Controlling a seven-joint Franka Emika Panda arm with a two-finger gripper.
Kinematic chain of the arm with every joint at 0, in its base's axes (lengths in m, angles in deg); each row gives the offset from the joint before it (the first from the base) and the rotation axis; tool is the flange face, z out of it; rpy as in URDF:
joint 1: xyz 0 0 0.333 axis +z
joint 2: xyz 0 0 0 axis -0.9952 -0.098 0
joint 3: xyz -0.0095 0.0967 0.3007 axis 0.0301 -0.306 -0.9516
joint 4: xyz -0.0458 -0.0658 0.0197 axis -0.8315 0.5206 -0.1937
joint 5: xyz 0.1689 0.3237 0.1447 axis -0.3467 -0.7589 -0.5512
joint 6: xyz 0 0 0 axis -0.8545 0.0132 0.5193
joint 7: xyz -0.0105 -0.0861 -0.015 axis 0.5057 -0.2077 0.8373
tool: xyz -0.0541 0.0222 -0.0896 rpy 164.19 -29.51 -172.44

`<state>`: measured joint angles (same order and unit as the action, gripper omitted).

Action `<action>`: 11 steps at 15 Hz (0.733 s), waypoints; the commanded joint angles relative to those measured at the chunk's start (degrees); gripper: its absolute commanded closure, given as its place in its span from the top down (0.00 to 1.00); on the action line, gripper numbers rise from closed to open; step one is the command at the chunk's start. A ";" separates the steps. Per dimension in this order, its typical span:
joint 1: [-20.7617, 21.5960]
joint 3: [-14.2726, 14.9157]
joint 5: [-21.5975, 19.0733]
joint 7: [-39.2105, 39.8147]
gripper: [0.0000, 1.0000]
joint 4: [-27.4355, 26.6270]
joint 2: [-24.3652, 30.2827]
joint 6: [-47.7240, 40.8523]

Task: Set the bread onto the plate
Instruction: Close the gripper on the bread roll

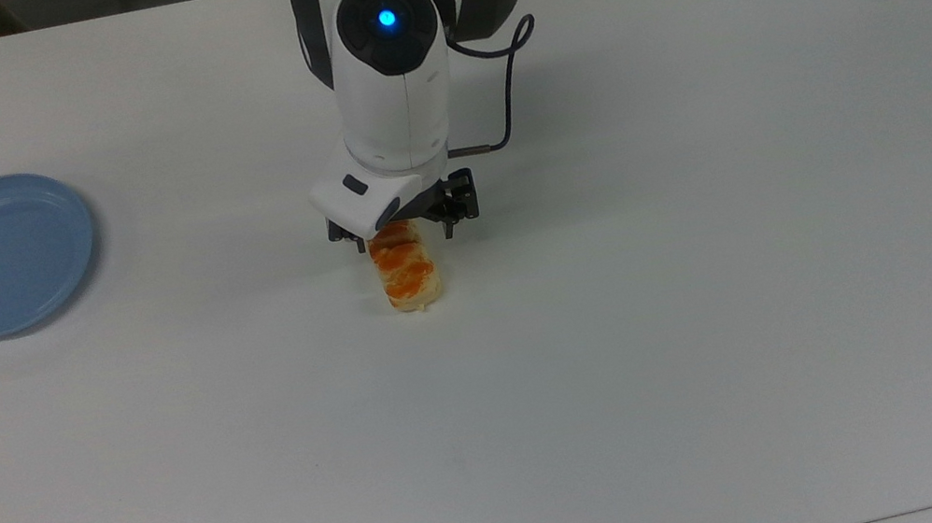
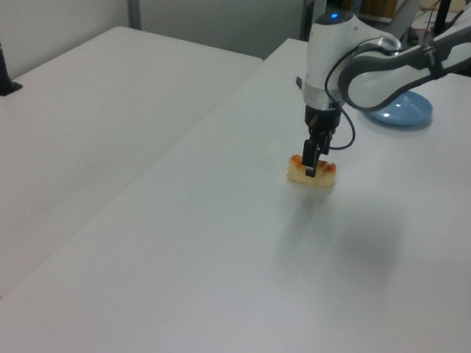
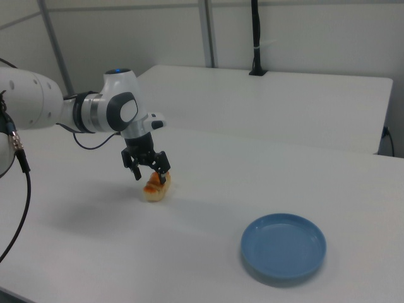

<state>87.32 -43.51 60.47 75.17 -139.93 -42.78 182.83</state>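
In the middle of the table (image 1: 719, 304), the gripper (image 1: 404, 232) hangs with jaws spread astride the bread's (image 1: 404, 267) far end, ready to pinch it for the plate (image 1: 1, 254).

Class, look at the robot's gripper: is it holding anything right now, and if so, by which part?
Nothing is held. The open gripper straddles one end of the bread, which lies on the table. The plate sits apart.
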 commanded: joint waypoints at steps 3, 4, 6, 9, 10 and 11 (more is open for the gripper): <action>0.58 0.32 2.44 -1.71 0.83 -0.32 -0.70 1.58; 0.49 0.32 2.44 -1.71 0.75 -0.33 -0.70 1.58; 0.23 0.32 2.44 -1.62 0.51 -0.41 -0.70 1.58; -0.65 0.32 2.44 -1.01 0.43 -0.15 0.08 1.06; -1.09 0.32 2.35 -1.01 0.43 -0.06 0.61 0.97; -1.44 0.32 2.35 -0.92 0.42 0.03 1.58 0.96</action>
<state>86.98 -43.33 61.82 74.76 -139.43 -43.66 183.33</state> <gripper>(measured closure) 0.564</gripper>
